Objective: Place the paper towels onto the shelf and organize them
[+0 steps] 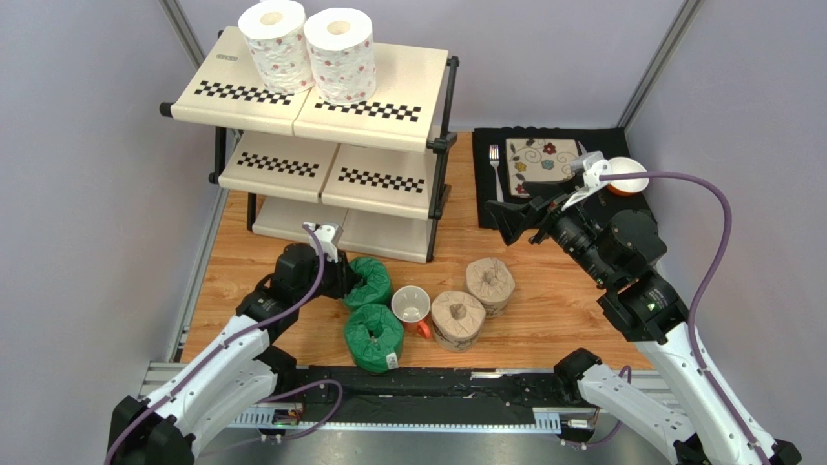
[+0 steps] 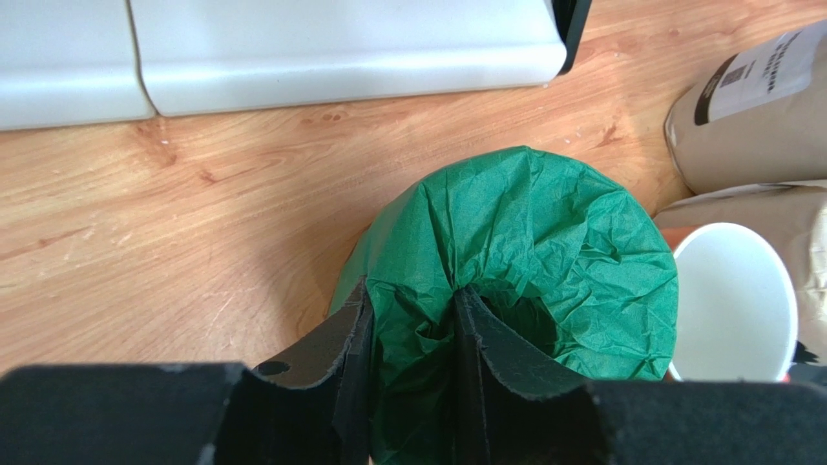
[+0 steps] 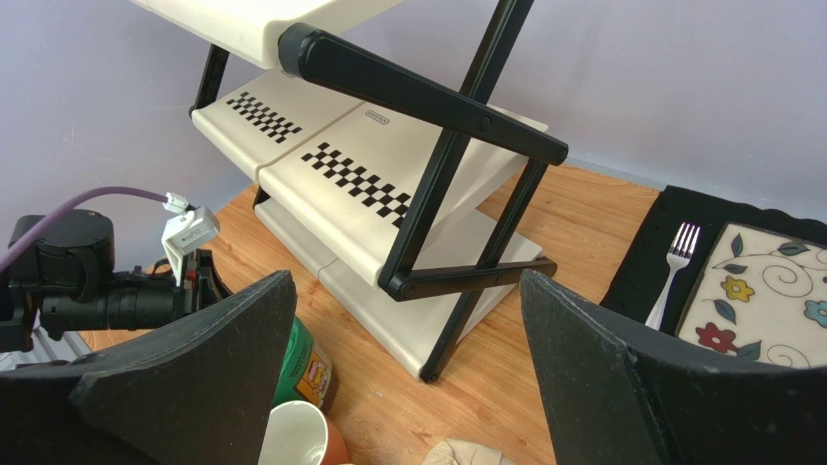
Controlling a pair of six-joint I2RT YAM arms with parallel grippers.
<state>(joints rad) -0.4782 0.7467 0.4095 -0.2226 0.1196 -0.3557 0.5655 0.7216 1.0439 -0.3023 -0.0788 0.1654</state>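
Two white floral paper towels [image 1: 277, 44] [image 1: 342, 53] stand on the top tier of the shelf [image 1: 388, 107]. Two green rolls [image 1: 377, 281] [image 1: 374, 337] and two tan rolls [image 1: 458, 320] [image 1: 490, 283] stand on the wooden table in front of it. My left gripper [image 1: 342, 274] is shut on the far green roll [image 2: 544, 223]: in the left wrist view [image 2: 413, 310] one finger is outside the wall and one is in the core. My right gripper [image 1: 505, 221] is open and empty, raised beside the shelf's right posts; it also shows in the right wrist view [image 3: 405, 281].
A white mug with a red handle [image 1: 412, 305] stands between the green and tan rolls, close to the held roll [image 2: 733, 300]. A black placemat [image 1: 485, 174] with a fork [image 1: 494, 170] and a flowered plate [image 1: 542, 160] lies at the back right. The shelf's lower tiers [image 1: 330, 174] hold nothing.
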